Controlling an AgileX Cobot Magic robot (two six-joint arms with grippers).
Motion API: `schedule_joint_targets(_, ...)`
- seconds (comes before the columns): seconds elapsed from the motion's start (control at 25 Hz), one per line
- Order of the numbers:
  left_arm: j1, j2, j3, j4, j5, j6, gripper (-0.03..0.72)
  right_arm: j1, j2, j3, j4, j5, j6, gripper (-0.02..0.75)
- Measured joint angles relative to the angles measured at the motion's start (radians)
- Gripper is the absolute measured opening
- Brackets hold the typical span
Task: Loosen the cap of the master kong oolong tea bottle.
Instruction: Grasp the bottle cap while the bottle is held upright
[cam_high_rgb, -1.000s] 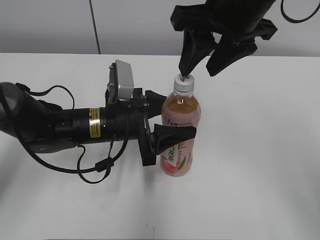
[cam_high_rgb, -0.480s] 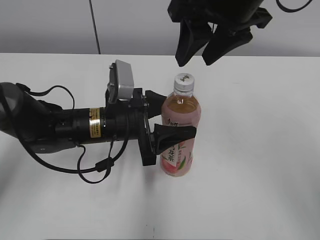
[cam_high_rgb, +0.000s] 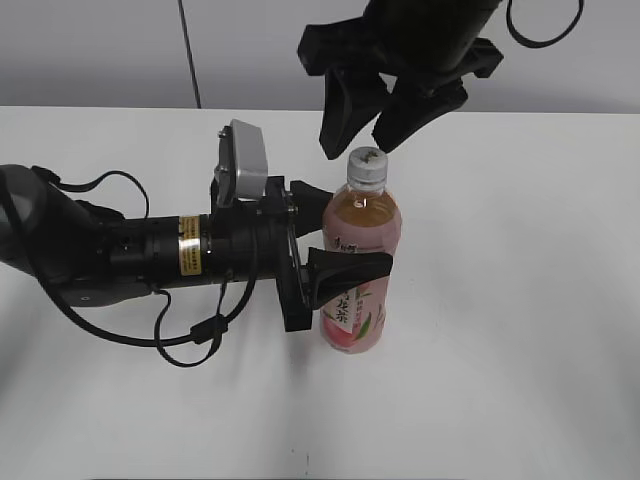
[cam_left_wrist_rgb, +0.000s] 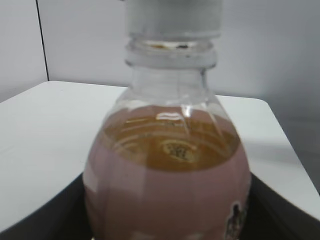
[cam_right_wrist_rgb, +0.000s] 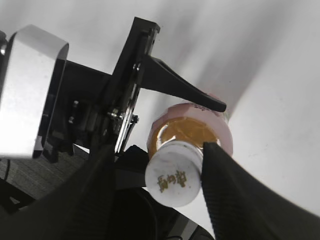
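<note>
White tabletop (cam_high_rgb: 520, 330) spreads under everything, and on it the left arm (cam_high_rgb: 120, 255) lies stretched out, black and cabled. Its left gripper (cam_high_rgb: 345, 235) has its jaws closed around the master kong oolong tea bottle (cam_high_rgb: 360, 270), one finger behind the shoulder, one across the front of the label. The bottle stands upright between those jaws: clear plastic, amber tea up to the shoulder, a pink peach-printed label with a white vertical strip of Chinese characters I cannot read from here. Above it hangs the right gripper (cam_high_rgb: 362, 125), jaws spread apart and holding nothing, its fingertips either side of and just over the cap (cam_high_rgb: 367, 167). The cap is small, white, ribbed, with a faint gold mark on top, illegible. The left wrist view cuts off the cap's top.
</note>
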Motion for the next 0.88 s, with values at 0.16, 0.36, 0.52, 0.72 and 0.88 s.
schedule_joint_targets(0.16, 0.0, 0.0, 0.0, 0.0, 0.0, 0.0, 0.464, 0.011, 0.0, 0.0, -0.034, 0.0, 0.0, 0.417)
schedule_joint_targets(0.36, 0.0, 0.0, 0.0, 0.0, 0.0, 0.0, 0.464, 0.013, 0.0, 0.0, -0.053, 0.0, 0.0, 0.417)
schedule_joint_targets(0.52, 0.0, 0.0, 0.0, 0.0, 0.0, 0.0, 0.464, 0.013, 0.0, 0.017, -0.068, 0.0, 0.0, 0.417)
schedule_joint_targets(0.72, 0.0, 0.0, 0.0, -0.001, 0.0, 0.0, 0.464, 0.013, 0.001, 0.055, -0.076, 0.0, 0.0, 0.417)
schedule_joint_targets(0.88, 0.0, 0.0, 0.0, -0.001, 0.0, -0.002, 0.464, 0.013, 0.001, 0.042, -0.077, 0.0, 0.0, 0.417)
